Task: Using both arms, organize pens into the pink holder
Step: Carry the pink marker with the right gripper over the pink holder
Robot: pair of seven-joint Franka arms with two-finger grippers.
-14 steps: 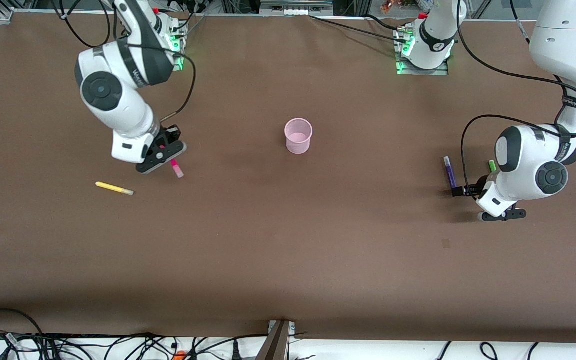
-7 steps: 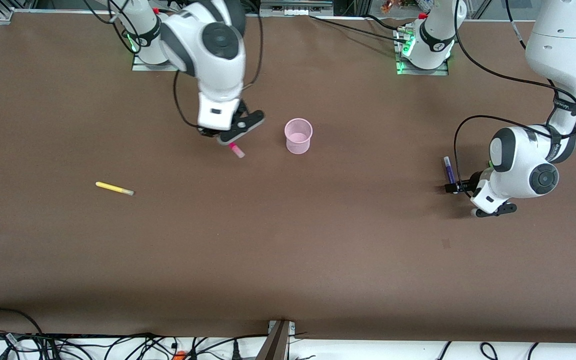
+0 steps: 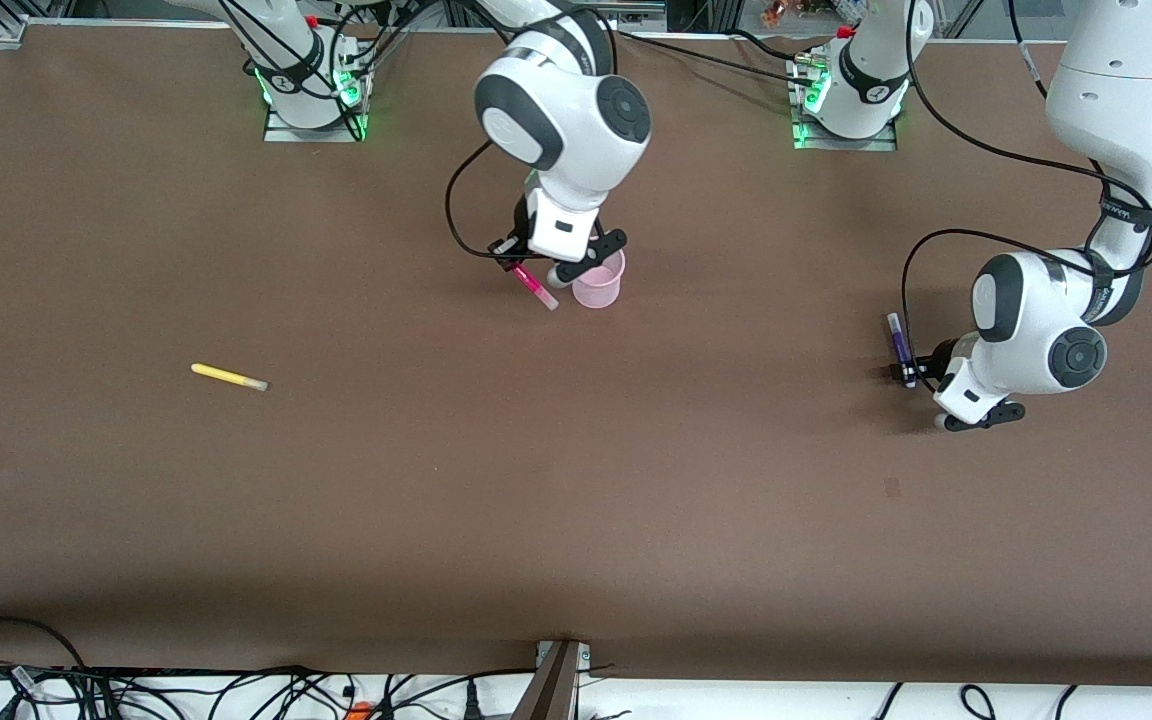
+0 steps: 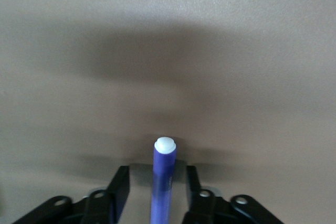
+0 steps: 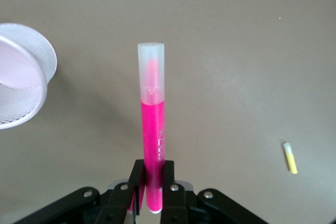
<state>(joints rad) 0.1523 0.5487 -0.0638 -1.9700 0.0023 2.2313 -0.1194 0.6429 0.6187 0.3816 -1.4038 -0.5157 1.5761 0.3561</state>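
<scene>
The pink holder [image 3: 597, 277] stands mid-table. A yellow pen [image 3: 228, 377] lies alone at about its eight o'clock, toward the right arm's end. The right gripper [image 3: 536, 270] hangs beside the holder's rim, fingers clamped on the magenta pen [image 3: 536, 288], pale tip slanting down. The left gripper [image 3: 911, 373] sits low, fingers apart and straddling the purple pen [image 3: 900, 345] on the table [image 3: 576, 480].

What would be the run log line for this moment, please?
right gripper: holds magenta pen beside pink holder | left gripper: open around purple pen | yellow pen: on table
</scene>
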